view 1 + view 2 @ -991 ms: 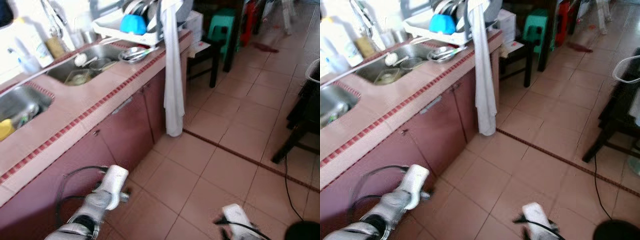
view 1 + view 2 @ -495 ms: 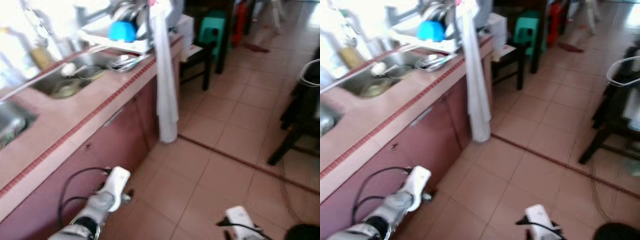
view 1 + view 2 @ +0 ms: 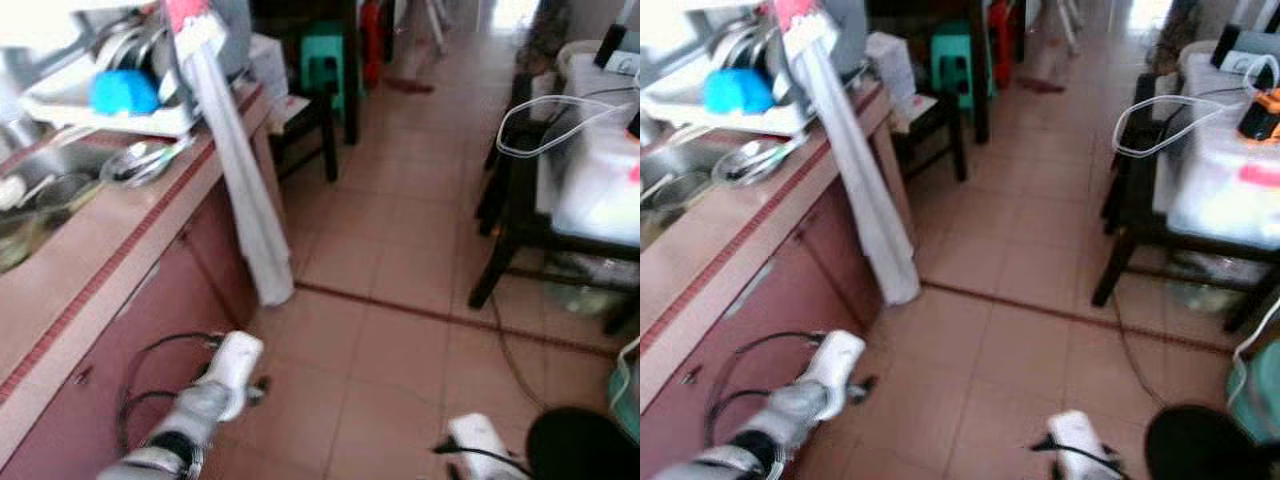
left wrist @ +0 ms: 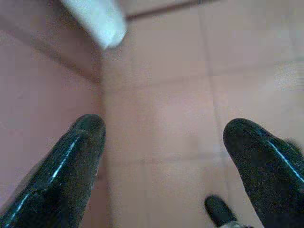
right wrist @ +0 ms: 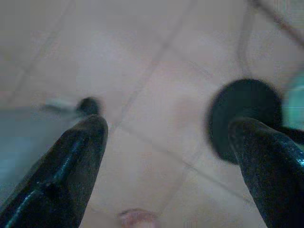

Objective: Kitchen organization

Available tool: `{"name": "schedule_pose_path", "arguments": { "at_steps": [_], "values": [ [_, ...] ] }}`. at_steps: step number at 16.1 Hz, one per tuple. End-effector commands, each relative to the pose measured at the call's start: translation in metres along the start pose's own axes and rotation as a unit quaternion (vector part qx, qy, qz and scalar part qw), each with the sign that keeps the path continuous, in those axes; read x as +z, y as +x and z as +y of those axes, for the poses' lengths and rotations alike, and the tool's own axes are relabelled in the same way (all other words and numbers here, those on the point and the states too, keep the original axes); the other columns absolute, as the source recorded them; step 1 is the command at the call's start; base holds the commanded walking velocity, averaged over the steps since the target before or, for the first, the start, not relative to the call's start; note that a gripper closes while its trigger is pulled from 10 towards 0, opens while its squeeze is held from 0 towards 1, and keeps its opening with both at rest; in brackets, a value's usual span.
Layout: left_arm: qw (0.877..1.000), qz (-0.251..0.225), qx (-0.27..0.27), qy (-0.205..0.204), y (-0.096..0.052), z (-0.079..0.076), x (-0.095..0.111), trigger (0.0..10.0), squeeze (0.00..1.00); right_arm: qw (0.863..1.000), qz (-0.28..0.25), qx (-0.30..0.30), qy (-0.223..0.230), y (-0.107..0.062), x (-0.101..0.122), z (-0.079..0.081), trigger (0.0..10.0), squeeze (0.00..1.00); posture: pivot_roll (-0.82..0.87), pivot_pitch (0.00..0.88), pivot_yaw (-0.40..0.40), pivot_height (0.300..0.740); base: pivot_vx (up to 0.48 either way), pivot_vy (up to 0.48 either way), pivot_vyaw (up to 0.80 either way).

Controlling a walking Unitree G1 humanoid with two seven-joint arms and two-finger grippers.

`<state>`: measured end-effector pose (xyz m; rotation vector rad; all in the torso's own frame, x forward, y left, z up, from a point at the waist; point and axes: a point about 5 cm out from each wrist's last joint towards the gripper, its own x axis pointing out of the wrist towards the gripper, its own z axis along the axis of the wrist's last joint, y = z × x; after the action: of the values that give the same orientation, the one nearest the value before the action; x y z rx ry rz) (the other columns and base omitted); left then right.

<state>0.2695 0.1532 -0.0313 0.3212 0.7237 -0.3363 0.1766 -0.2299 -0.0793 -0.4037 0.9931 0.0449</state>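
Underfoot, tan tiled floor runs away from the camera, crossed by a dark seam. Pink tiled worktop with red edge trim along the robot's left, maroon cabinet doors below. Sink basin set in the worktop, a metal bowl at its rim; beyond it a white dish rack holding a blue bowl. White towel hangs from the worktop's end almost to the floor. Dark table on the right carries a clear plastic bin and a white cable loop. Green stool farther back. Black round base on the floor near the right arm. Left gripper low beside the cabinet, jaws wide apart, holding nothing. Right gripper over bare floor, jaws likewise spread and empty.
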Motion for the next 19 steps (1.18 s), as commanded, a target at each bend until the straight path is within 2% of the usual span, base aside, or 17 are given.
{"name": "schedule_pose_path", "arguments": {
  "at_steps": [1, 19],
  "values": [
    [1.0, 0.013, 0.024, 0.006, -0.0049, 0.018, -0.0084, 10.0, 0.0, 1.0, -0.008, 0.016, 0.001, 0.0008, 0.0056, 0.0131, 10.0, 0.0, -0.06, 0.078, 0.093, 0.74, 0.48, 0.0, 0.0],
    [1.0, 0.009, 0.02, 0.004, -0.0039, 0.0158, -0.0057, 10.0, 0.0, 1.0, 0.001, 0.026, -0.009, 0.0003, 0.0016, 0.0189, 10.0, 0.0, -0.06, 0.079, 0.096, 0.74, 0.451, 0.0, 0.0]
  ]
}}
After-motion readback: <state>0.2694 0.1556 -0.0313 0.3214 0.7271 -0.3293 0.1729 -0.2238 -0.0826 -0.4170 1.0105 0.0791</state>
